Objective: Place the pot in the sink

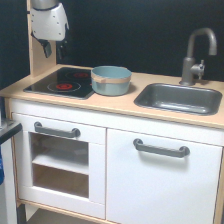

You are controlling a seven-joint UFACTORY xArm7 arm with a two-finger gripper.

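I'm looking at the pot (111,80) and it is nowhere near done: it sits upright on the worktop (120,104), at the edge of the black stovetop (62,82), well clear of the sink (179,98) on the exterior view's left of it. The sink itself looks empty, dark grey basin with nothing in it that I can see. My tool (54,50) hangs above the far corner of the stovetop, apart from the pot and holding nothing; its dark fingers are too blurred for me to say whether they are spread or closed. So by my read 0 of the steps are done: reach, grasp, lift, carry across, and set down all remain. The pot's short handle band faces the stovetop side. Behind the sink stands 1 grey faucet (197,52), which I judge worth avoiding on the carry. Below the worktop, 2 white cabinet fronts with grey handles; dark wall behind.
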